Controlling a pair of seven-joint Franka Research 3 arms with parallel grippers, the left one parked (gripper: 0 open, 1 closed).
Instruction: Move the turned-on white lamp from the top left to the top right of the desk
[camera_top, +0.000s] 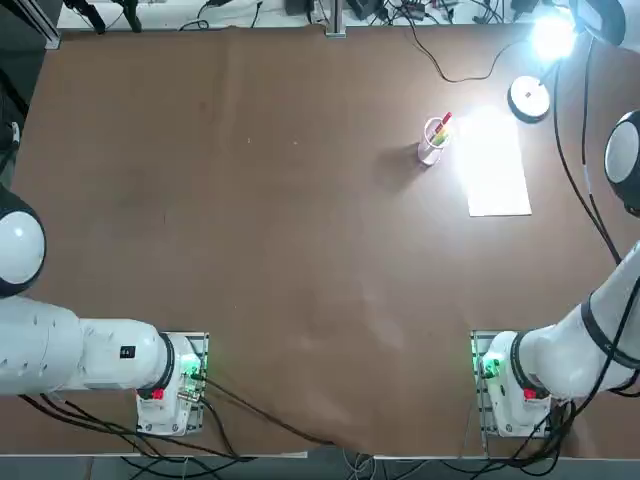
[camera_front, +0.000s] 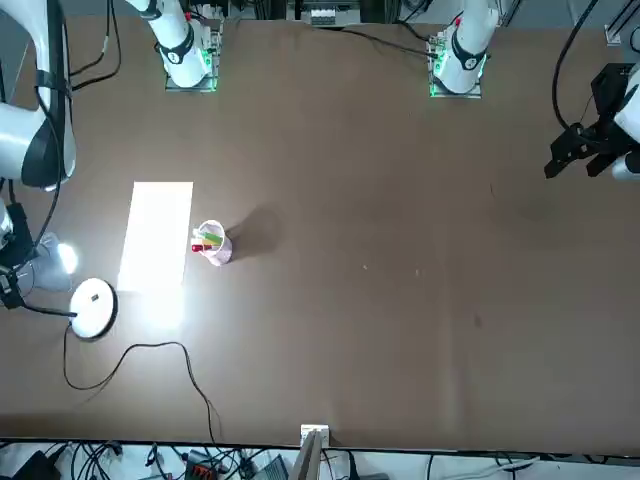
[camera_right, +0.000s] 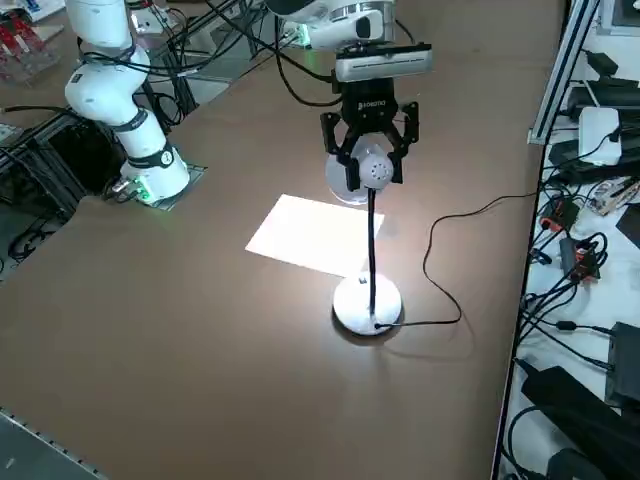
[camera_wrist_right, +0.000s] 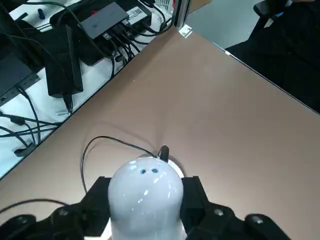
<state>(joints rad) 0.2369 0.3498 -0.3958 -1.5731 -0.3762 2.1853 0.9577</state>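
Observation:
The white lamp stands at the top right of the brown desk (camera_top: 250, 200). Its round disc base (camera_top: 529, 97) rests on the tabletop, and its glowing head (camera_top: 553, 38) is lit. From the right side, a slim dark neck rises from the base (camera_right: 367, 303) to the rounded head (camera_right: 373, 170). My right gripper (camera_right: 371, 158) is shut on that head, one black finger (camera_wrist_right: 97, 196) on each side of the white dome (camera_wrist_right: 146, 192). A thin black cord (camera_top: 470, 68) trails from the base toward the desk's far edge.
A white paper sheet (camera_top: 497, 165) lies just in front of the lamp, brightly lit. A clear cup of pens (camera_top: 434, 138) stands beside the sheet, toward the desk's middle. Cables and electronics (camera_right: 590, 230) crowd the strip past the desk's far edge.

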